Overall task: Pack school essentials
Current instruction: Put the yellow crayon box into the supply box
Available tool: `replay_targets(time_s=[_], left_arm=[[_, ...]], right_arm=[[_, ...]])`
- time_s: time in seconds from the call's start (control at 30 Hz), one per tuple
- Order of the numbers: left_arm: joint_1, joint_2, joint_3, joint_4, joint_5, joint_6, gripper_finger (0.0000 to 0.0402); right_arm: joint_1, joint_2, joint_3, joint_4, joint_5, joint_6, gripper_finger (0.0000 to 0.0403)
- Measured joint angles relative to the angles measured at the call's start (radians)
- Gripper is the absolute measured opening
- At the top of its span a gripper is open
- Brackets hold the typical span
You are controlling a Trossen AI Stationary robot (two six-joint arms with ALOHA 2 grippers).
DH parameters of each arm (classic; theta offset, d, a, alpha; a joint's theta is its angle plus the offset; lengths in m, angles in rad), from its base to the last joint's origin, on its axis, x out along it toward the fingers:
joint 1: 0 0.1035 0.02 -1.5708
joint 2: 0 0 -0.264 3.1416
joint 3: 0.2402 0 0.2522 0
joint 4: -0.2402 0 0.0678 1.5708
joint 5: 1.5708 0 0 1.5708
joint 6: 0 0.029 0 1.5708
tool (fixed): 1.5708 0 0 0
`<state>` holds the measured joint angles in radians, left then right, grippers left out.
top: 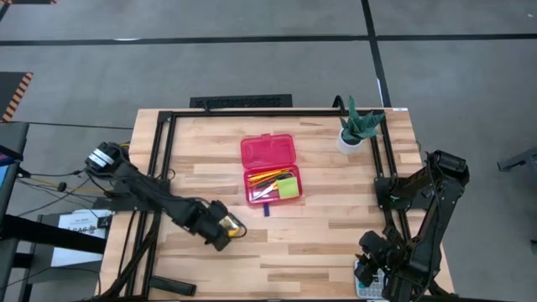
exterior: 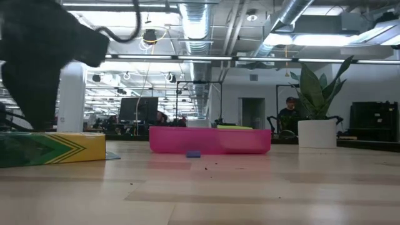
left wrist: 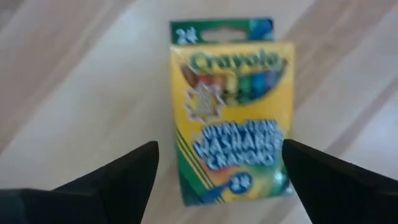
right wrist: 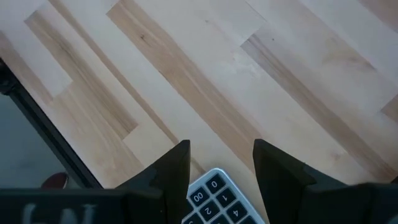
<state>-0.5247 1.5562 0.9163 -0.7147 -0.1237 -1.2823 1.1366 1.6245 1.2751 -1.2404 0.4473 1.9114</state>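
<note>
The yellow-green crayon box (left wrist: 233, 112) lies flat on the table, front left of centre (top: 232, 225), and shows at the left in the low view (exterior: 53, 148). My left gripper (left wrist: 221, 146) is open just above it, one finger on each side, clear of its long edges. The open pink pencil case (top: 268, 153) sits mid-table; its tray holds orange pencils (top: 264, 179) and the lime sticky-note pad (top: 289, 188). The tiny blue eraser (top: 266, 210) lies on the wood in front of the case. My right gripper (right wrist: 221, 144) is open at the near right corner.
The grey calculator (right wrist: 214, 196) lies under my right gripper at the near right edge (top: 364, 283). The white-potted plant (top: 357, 127) stands at the far right. A black frame (top: 164, 143) runs along the table's left, far and right sides. Bare wood lies between the case and the near edge.
</note>
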Motion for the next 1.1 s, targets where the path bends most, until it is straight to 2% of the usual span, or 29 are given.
replay_targets(time_s=[0.3,0.47,0.57,0.93,1.1], left_arm=[[0.057,0.050,0.001,0.037,0.043,0.052,0.0395],[0.065,0.119,0.006,0.131,0.167,0.051,0.0393],[0.065,0.129,0.005,0.169,0.198,0.048,0.0394],[0.109,0.099,0.025,0.156,0.295,0.048,0.0399],[0.128,0.099,0.071,0.067,0.334,0.080,0.0399]], right_arm=[[0.000,0.000,0.000,0.000,0.000,-0.005,0.0182],[0.000,0.000,0.000,-0.004,0.000,-0.008,0.0182],[0.000,0.000,0.000,-0.005,0.000,-0.008,0.0182],[0.001,0.000,0.000,-0.012,0.000,-0.011,0.0182],[0.001,0.000,0.000,-0.011,0.000,-0.008,0.0182]])
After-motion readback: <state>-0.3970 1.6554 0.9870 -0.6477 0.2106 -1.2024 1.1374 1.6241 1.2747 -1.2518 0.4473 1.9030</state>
